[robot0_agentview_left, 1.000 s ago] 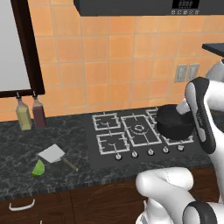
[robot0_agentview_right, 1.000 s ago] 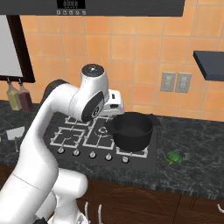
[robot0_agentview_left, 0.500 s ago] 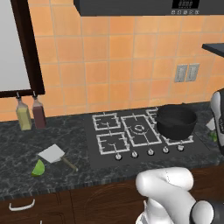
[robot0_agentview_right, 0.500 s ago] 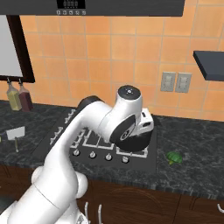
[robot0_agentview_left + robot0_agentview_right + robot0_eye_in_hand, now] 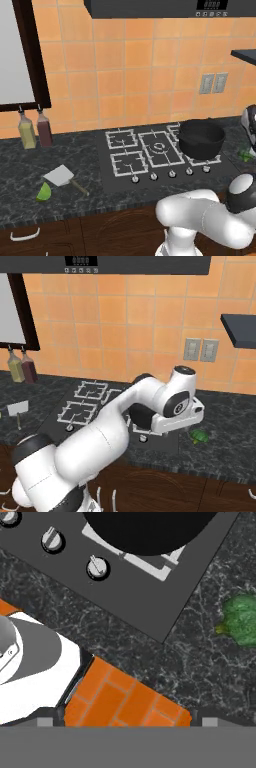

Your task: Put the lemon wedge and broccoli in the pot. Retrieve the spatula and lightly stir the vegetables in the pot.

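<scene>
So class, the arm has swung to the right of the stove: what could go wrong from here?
1. The broccoli sits off to one side in the hand view, so a straight descent could miss it or nudge it away.
2. The pot stands close beside the arm's path; a swing might knock it.
3. The lemon wedge lies against the spatula; grasping one may shift the other.

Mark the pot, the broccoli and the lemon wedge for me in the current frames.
pot (image 5: 201, 140), left base view, on its black front wall.
broccoli (image 5: 242, 619), hand view, on the middle of the green lump.
lemon wedge (image 5: 44, 192), left base view, on the middle of the yellow-green wedge.
</scene>
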